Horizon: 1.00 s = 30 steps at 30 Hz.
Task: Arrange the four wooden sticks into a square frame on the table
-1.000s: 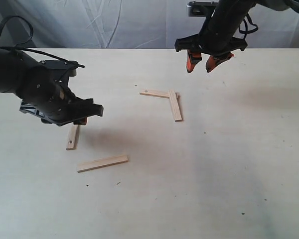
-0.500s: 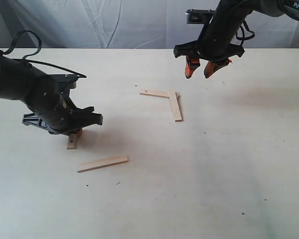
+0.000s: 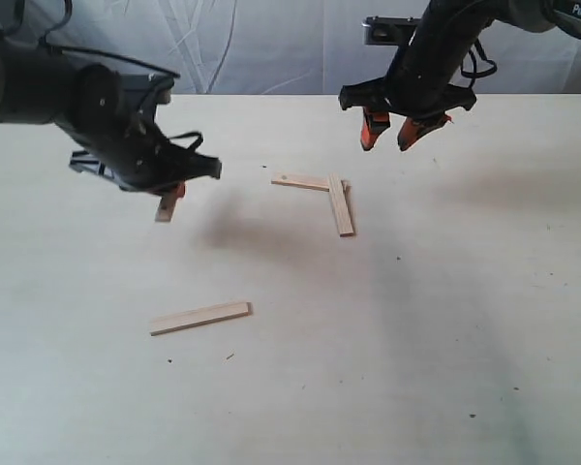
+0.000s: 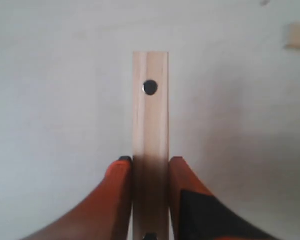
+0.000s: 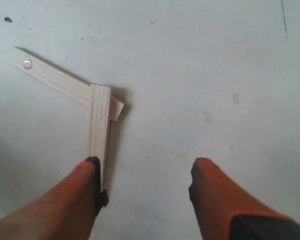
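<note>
Over the table [image 3: 416,368], left of the L-shaped corner [image 3: 335,186], the left gripper [image 4: 150,167] pinches one stick [image 4: 150,115] aloft. Lay it flat, square to the corner's free end, ends overlapping. The right gripper [image 3: 392,131], fingers spread, hovers over that corner, so steer clear of it. The last stick [image 3: 200,318] lies well left of the corner, with open room between.

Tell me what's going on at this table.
The left gripper is clamped on one wooden stick, holding it clear of the table. Two sticks lie in an L, ends overlapping, near the middle; the fourth stick lies alone nearer the front. The right gripper hangs open by the L, holding nothing. No square yet.
</note>
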Tool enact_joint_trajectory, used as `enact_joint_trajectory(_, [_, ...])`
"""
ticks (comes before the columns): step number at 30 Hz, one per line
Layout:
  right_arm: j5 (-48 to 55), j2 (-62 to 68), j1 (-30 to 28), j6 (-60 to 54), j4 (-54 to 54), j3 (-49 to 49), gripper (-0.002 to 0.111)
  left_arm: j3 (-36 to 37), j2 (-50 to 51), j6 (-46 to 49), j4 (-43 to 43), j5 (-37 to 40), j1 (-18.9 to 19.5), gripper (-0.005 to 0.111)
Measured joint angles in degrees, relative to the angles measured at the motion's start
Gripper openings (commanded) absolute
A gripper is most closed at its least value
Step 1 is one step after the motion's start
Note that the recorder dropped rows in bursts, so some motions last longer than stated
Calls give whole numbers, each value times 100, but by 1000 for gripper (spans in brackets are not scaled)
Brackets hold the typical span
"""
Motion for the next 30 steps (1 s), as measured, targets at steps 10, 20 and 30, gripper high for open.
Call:
enact_joint_trajectory(10, [244,0,-639,-122,131,0,53,-1469,992,1249,-1210,206,-438,0])
enact_joint_trajectory(20, [255,0,-639,-145,190,0,53,-1921,1771,1270,-1309,319,-751,0])
enact_joint_trajectory(30, [255,0,-639,-203,190,0,53,-1933,1905,1270,-1394,77,-842,0])
